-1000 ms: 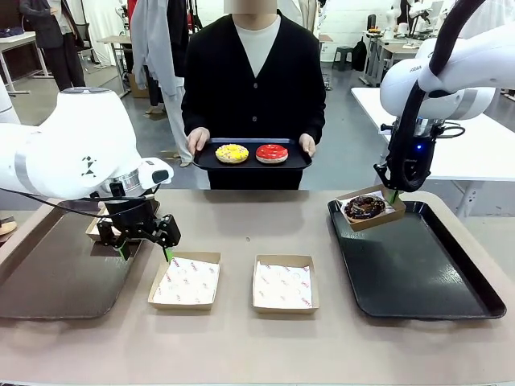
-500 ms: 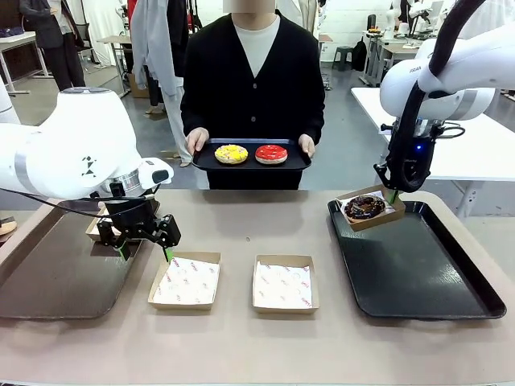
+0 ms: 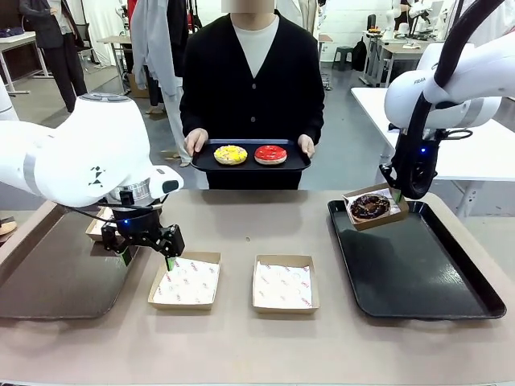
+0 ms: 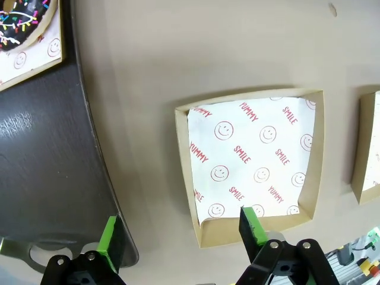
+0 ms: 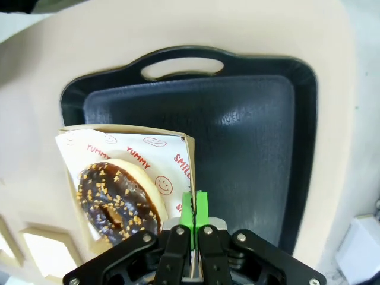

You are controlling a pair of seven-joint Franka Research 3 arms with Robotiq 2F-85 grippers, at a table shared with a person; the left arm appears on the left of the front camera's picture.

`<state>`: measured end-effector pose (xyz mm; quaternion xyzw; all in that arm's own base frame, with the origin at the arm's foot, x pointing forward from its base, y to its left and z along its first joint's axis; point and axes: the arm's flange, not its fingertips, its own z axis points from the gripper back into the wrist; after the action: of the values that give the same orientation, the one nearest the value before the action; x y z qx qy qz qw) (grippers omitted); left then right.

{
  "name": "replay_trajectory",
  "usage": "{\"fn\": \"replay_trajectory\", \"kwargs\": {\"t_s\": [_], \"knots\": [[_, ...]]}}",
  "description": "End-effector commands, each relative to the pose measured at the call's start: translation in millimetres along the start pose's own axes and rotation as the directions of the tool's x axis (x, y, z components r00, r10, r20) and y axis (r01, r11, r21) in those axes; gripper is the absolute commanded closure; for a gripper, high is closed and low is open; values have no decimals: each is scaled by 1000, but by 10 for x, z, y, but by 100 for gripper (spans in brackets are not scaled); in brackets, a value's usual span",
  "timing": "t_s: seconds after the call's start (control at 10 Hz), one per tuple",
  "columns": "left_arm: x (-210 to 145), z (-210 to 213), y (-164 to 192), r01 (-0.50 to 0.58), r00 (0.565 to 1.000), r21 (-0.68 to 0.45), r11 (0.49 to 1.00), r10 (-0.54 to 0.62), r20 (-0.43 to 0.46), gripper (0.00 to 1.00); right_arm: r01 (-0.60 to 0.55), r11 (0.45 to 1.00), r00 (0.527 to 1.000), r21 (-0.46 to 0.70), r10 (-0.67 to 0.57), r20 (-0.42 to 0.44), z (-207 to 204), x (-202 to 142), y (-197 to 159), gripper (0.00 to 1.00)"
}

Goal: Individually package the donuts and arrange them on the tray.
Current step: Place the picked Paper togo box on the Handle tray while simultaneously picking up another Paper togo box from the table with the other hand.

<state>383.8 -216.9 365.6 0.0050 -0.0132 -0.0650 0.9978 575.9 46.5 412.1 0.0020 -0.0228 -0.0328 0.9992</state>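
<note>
Right claw [image 5: 195, 217] is clamped shut on the box [image 5: 148, 148] rim. The chocolate donut [image 3: 368, 206] is carried inside, over the tray [image 3: 418, 281]'s far-left corner (bare tray floor lies nearer the robot). Left claw [image 4: 178, 228] is held wide open and empty, well left of the tray.

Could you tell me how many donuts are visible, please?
4: yellow donut and red donut on the person's tray; chocolate donut in the box the right hand grips; sprinkled donut boxed on the left tray.
</note>
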Motion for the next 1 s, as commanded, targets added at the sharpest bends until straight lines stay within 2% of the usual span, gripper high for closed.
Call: {"fn": "replay_trajectory", "kwargs": {"t_s": [0.0,0.4,0.6,0.9], "knots": [[4,-11,-107,-24,1000,51,998,24,-5,0,-17,999,1000,-40,18,14,-23,-60,44,99],[11,-119,-211,-48,998,58,997,50,-26,0,7,999,1000,-34,-8,-8,-232,72,110,99],[27,-193,-198,-69,998,55,996,69,-1,0,3,999,1000,-33,-3,-13,-308,110,145,99],[54,-304,-144,-39,998,39,998,38,48,0,-1,999,1000,-35,1,-14,-376,159,175,99]]}}
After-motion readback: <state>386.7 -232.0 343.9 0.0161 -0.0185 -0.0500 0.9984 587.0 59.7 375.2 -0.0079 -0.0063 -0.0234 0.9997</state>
